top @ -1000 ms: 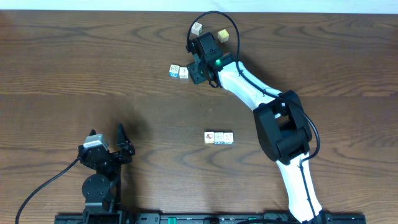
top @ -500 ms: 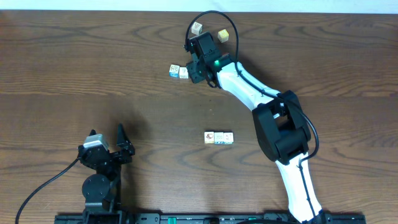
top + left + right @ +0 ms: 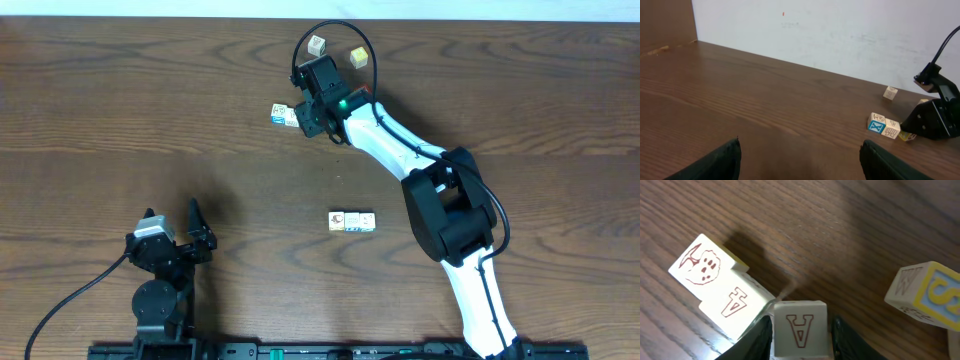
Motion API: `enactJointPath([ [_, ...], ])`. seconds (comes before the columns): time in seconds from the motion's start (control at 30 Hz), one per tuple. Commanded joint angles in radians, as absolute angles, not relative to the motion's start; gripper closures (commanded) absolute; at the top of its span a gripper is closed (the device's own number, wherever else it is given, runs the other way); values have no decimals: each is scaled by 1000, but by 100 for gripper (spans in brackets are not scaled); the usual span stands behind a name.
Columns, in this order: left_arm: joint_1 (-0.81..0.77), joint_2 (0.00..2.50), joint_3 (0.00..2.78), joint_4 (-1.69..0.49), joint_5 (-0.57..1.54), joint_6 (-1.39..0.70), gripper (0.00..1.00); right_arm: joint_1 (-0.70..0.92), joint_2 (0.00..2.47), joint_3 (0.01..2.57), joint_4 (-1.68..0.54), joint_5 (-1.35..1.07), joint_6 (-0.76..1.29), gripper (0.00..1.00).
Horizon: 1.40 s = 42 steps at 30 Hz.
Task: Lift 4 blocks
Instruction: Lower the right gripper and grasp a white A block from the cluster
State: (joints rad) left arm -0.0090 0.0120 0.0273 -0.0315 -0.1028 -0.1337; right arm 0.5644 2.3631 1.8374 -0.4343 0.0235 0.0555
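The right hand [image 3: 800, 332] has its fingers around the A block [image 3: 800, 322], not yet closed on it, near the far edge of the desk [image 3: 150, 100]. I would close on it and lift it straight up with the grip square, since the neighbour block [image 3: 715, 282] seems to touch its left corner and could drag. A W cube [image 3: 920, 297] lies just to the right. Overhead I count that neighbour and the one beside it, a far cube [image 3: 317, 44], a yellowish cube [image 3: 357, 57] and a row of three [image 3: 352, 221] mid-desk. That makes eight with the one between the fingers, though those crowded at the hand are hard to separate. The left hand [image 3: 800, 147] sits spread wide, empty.

Overhead top-down, left wrist low, distant, right wrist close, blocks [image 3: 884, 125] shared
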Motion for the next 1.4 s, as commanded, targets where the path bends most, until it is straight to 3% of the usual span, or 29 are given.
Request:
enactJointPath([
  [0.0, -5, 10, 4, -66, -108, -131, 23, 572, 2387, 1853, -437, 64, 47, 64],
  [0.4, -5, 10, 4, -66, -108, -131, 23, 569, 2436, 1853, -439, 63, 47, 67],
  [0.7, -5, 10, 4, -66, -108, -131, 24, 567, 2435, 1855, -415, 63, 46, 52],
  [0.97, -5, 10, 4, -66, -108, -131, 24, 566, 2435, 1887, -418, 64, 46, 59],
  [1.37, -5, 10, 4, -66, -108, -131, 23, 567, 2435, 1935, -446, 76, 43, 61],
])
